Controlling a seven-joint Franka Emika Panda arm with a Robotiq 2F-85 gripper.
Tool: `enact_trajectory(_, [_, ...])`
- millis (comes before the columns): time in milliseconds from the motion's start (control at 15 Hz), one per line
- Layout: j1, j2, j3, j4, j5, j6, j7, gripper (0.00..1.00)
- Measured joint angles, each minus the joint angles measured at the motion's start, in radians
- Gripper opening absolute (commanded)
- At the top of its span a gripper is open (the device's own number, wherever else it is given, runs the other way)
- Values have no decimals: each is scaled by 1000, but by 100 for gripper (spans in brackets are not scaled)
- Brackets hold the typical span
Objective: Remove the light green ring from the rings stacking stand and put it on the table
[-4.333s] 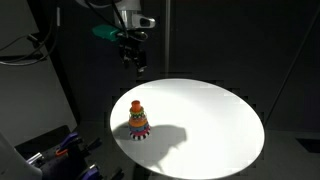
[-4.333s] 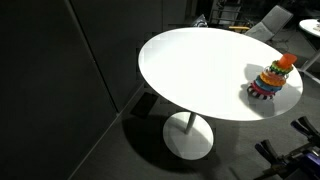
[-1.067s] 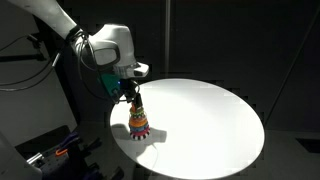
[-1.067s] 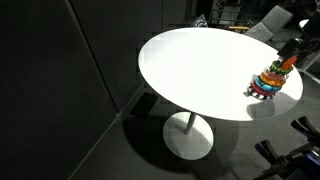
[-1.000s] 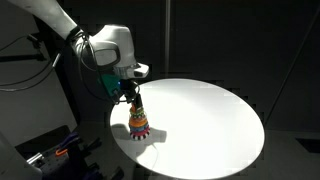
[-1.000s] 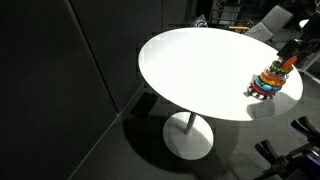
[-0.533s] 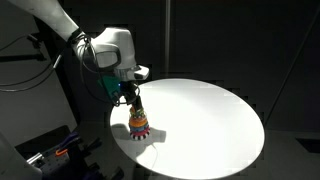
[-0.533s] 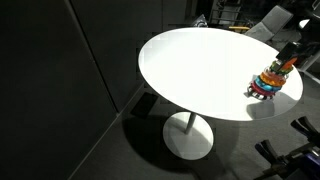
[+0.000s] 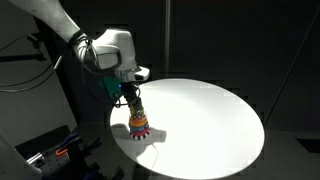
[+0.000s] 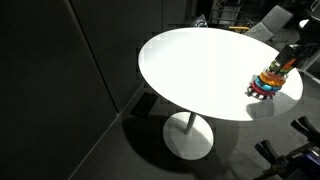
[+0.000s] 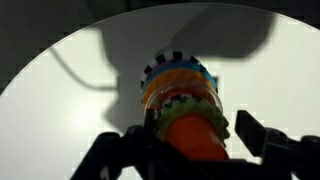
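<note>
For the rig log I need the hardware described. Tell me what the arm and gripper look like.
The arm is white, with fat rounded segments and dark bands at the joints. A teal-green part sits at the wrist. The gripper is black, with two blocky fingers. No markings are legible.

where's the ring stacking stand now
In an exterior view the cone-shaped multicoloured rings stacking stand sits near the edge of the round white table, under the gripper.
</note>
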Motion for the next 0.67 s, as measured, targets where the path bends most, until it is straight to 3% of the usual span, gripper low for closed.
enact_trajectory(67, [-1,0,-1,0,0,2,0,45])
enact_trajectory(667, [-2,-19,-3,13,0,3,0,45])
